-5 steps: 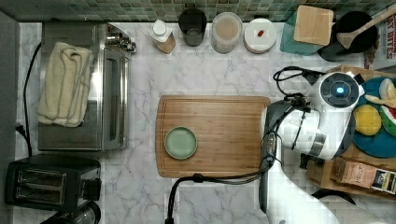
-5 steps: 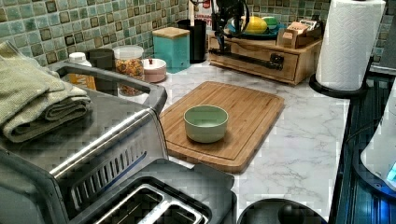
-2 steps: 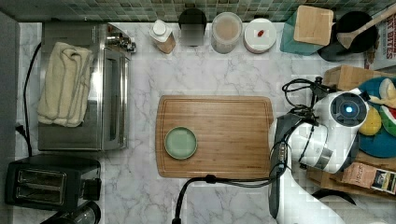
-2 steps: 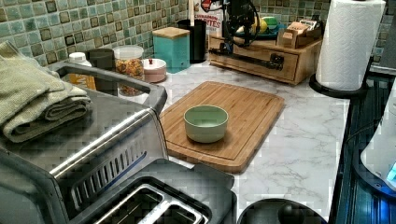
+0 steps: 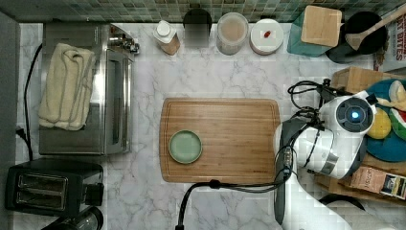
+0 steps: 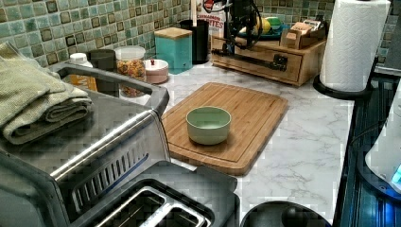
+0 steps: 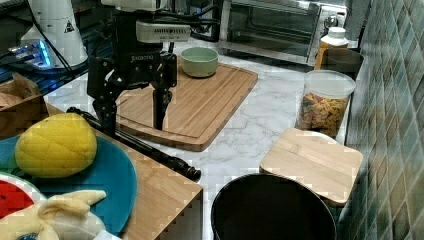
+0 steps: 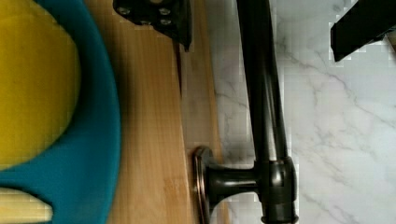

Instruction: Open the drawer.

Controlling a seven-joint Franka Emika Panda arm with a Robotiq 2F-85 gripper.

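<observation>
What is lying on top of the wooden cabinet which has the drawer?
On the cabinet top sits a blue plate carrying a yellow fruit, a banana and a watermelon slice. The wood beneath the plate is covered, and the drawer's inside is not visible.

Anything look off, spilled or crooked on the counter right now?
Nothing stands out. The green bowl sits upright on the cutting board, the jars line the tiled wall, the towel lies folded on the toaster oven. The drawer is shut, with the open gripper straddling its black handle.
</observation>
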